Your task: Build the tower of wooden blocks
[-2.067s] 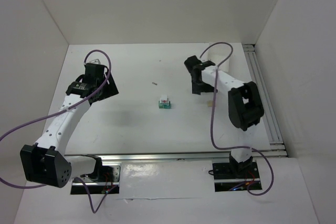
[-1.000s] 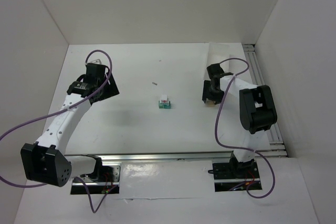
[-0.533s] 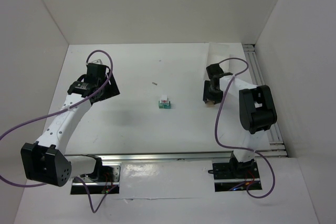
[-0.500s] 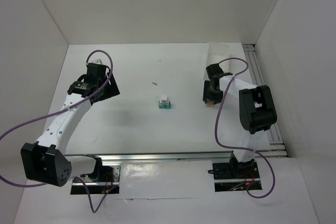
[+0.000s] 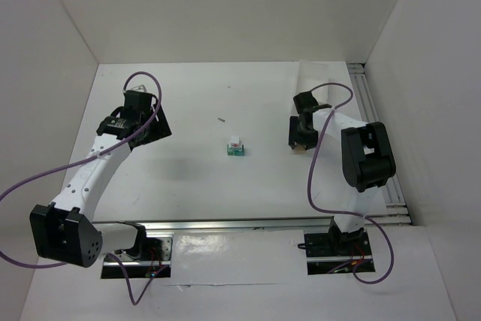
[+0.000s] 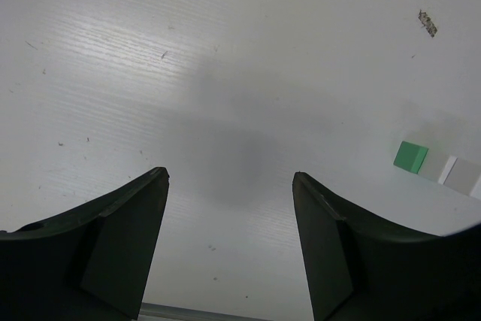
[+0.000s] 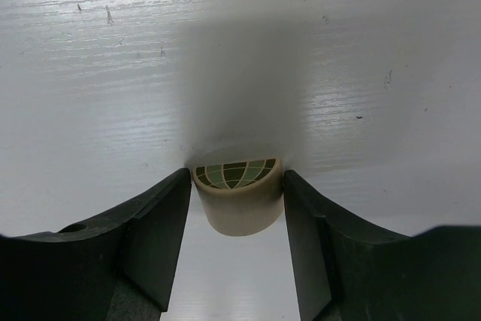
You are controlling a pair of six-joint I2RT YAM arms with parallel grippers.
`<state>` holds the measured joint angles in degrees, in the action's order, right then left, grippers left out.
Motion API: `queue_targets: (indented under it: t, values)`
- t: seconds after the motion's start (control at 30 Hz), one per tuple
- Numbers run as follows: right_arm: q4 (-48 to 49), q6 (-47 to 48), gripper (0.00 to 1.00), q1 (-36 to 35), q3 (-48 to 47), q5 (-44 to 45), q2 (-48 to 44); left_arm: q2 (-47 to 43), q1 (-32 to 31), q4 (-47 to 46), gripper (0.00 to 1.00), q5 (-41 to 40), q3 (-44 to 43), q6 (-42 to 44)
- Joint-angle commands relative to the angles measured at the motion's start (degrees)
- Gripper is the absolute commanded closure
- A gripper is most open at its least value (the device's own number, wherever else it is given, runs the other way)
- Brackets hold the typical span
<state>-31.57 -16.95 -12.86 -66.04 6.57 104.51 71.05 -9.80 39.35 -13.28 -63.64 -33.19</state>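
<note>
The wood block tower (image 5: pixel 235 146) is a small teal-green cube with a pale piece on it, at the table's middle. It also shows at the right edge of the left wrist view (image 6: pixel 410 157). A pale tan half-round block (image 7: pixel 239 199) with a green grid face lies on the table. My right gripper (image 7: pixel 237 174) is part open around it, one finger on each side. In the top view the right gripper (image 5: pixel 299 139) is low on the table, right of the tower. My left gripper (image 5: pixel 152 127) is open and empty over bare table at the left (image 6: pixel 229 174).
A small dark speck (image 5: pixel 222 119) lies on the table beyond the tower. A metal rail (image 5: pixel 373 133) runs along the table's right side. White walls enclose the table on three sides.
The right arm turned a little and came down over the tan half-round block; in the last half second it barely moved. The left arm stayed still.
</note>
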Motion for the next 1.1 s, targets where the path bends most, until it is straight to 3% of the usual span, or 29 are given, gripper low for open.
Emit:
queue_targets:
  t: [0.0,0.1,0.27,0.5,0.7,0.87,1.07]
  values:
    - [0.11,1.13,0.4,-0.41,0.12,-0.86,0.52,-0.56,-0.22,-0.86,0.2,-0.7,-1.49,0.05]
    - [-0.41,1.66,0.41,-0.41,0.12,-2.17,-0.01,-0.56,-0.22,-0.86,0.2,-0.7,-1.49,0.05]
    - [-0.42,1.66,0.32,-0.94,0.12,-2.17,-0.01,-1.09,-0.22,-0.33,0.2,-0.7,-1.49,0.05]
    - [-0.42,1.13,0.67,-1.46,0.65,-1.12,-0.53,-1.61,-0.22,-0.33,0.2,-0.7,-1.49,0.05]
    - [-6.56,-3.69,0.67,-5.67,-5.84,3.71,-4.47,-2.14,-0.22,0.2,0.2,-0.7,-1.49,0.05]
    - [-13.85,-11.59,0.67,-13.76,-14.02,8.37,-7.56,-3.36,-0.22,0.2,0.2,-0.08,-1.49,0.58]
    - [-18.86,-17.67,0.64,-20.18,-24.21,10.04,-5.55,-4.95,-0.22,0.2,0.2,0.45,-0.88,1.11]
